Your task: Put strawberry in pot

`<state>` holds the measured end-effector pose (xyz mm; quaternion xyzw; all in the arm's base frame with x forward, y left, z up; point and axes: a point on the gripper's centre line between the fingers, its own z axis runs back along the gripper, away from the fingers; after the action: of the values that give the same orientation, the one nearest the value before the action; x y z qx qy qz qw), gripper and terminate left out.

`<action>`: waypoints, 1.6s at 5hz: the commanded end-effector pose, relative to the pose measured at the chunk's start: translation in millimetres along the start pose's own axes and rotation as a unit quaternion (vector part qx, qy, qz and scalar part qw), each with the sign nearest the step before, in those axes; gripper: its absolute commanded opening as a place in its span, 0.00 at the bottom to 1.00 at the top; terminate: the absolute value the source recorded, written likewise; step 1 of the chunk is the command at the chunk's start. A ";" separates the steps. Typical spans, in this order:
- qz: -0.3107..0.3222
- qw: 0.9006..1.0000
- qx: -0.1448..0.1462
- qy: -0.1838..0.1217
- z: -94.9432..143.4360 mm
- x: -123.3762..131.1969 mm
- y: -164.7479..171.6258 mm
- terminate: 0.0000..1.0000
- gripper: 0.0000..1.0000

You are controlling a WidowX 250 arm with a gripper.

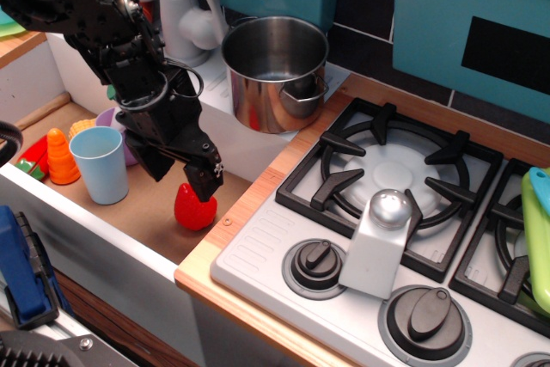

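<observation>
Resting on the brown sink floor, the strawberry (pixel 194 210) sits directly under the claw (pixel 193 180), whose spread fingers straddle its top; the pot (pixel 277 73) stands behind.

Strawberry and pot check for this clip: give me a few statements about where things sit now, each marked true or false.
1. The strawberry lies on the sink floor. True.
2. The pot holds the strawberry. False: the visible inside shows only bare steel.
3. The claw is right over the strawberry. True; whether it grips it cannot be told.
4. The blue cup lies tipped over. False: it stands upright.
5. The pot stands on the stove burner. False: it stands on the counter behind the sink.
</observation>
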<state>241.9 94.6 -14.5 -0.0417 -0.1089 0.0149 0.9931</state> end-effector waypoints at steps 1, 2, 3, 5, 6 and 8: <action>-0.003 1.000 -0.003 -0.018 -8.5 2.5 11.0 0.00 1.00; 0.000 1.000 -0.011 -0.022 -19.7 0.3 15.7 0.00 1.00; 0.002 1.000 -0.014 -0.026 -29.9 -4.8 20.6 0.00 1.00; 0.014 0.999 -0.019 -0.049 -49.0 -1.8 23.8 0.00 0.00; 0.012 0.999 -0.018 -0.040 -38.4 8.0 20.0 0.00 0.00; 0.025 0.998 0.053 -0.010 24.5 7.3 -11.6 0.00 0.00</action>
<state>238.9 76.5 20.5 0.0191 -0.0974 0.0427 0.9941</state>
